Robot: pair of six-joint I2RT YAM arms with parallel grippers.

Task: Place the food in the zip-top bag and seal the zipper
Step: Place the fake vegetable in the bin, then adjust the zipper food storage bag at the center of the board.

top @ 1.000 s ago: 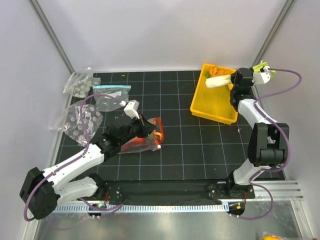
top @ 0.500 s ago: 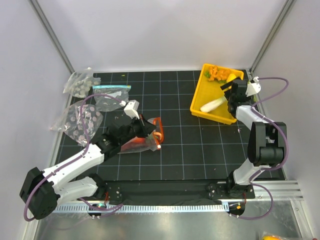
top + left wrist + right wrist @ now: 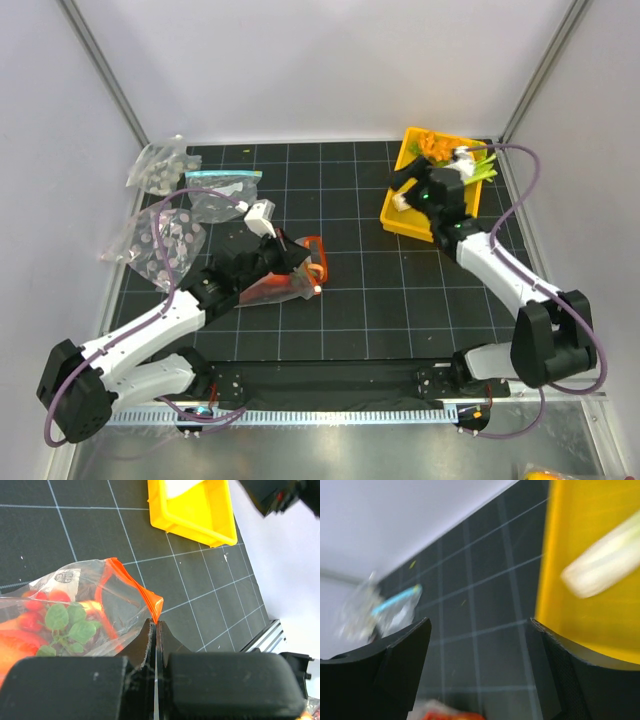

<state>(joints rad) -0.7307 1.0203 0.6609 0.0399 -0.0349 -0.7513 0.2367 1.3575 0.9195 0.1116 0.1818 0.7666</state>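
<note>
Left hand: pinched shut on zipper end. Zip-top bag slumped on tabletop, food inside. Right hand: wide apart, empty, over yellow bin edge. Risks: thin pinch slips, bag mouth collapses; smooth white piece in bin rolls from grasp.

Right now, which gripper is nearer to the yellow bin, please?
Right. The right gripper hangs over the edge of the yellow bin; the left gripper is far off, gripping the zip-top bag.
</note>
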